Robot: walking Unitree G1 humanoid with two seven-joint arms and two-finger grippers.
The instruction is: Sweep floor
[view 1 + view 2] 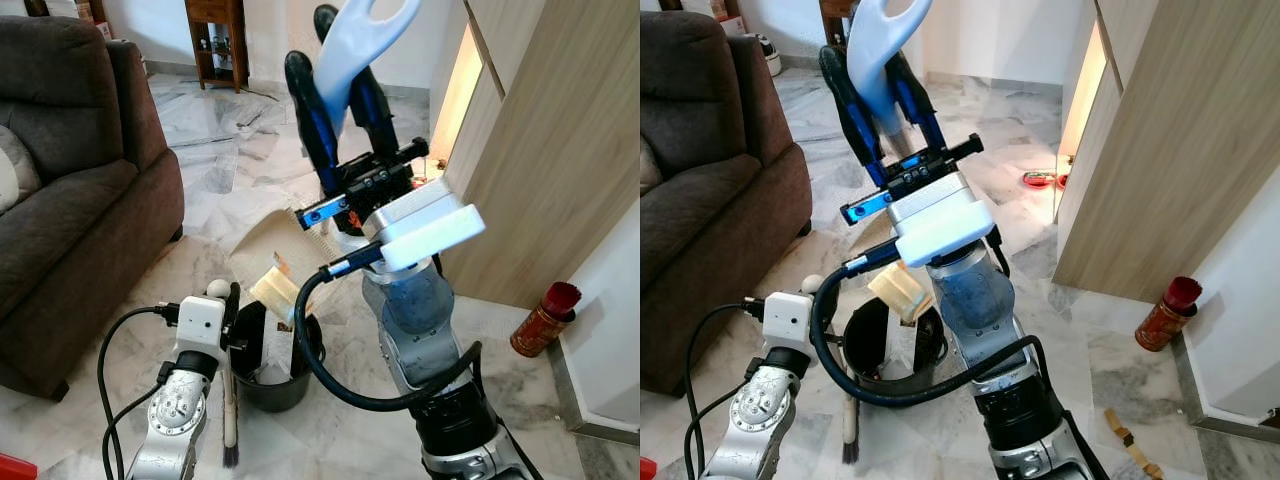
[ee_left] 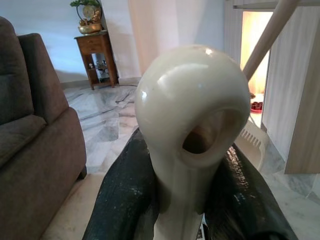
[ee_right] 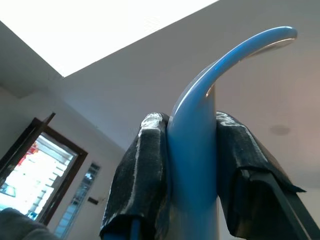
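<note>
My right gripper is raised high and shut on the pale blue handle of a long dustpan. Its cream pan hangs tilted over the mouth of a black bin on the floor. In the right wrist view the handle sits clamped between both fingers, pointing at the ceiling. My left gripper is well above the bin's height, shut on the top of a long broom's cream handle. The broom bristles point down at the floor.
A brown sofa fills the left side. Wooden cabinet panels stand on the right, with a red canister at their foot. A wooden side table stands at the back. A small tan object lies on the marble floor.
</note>
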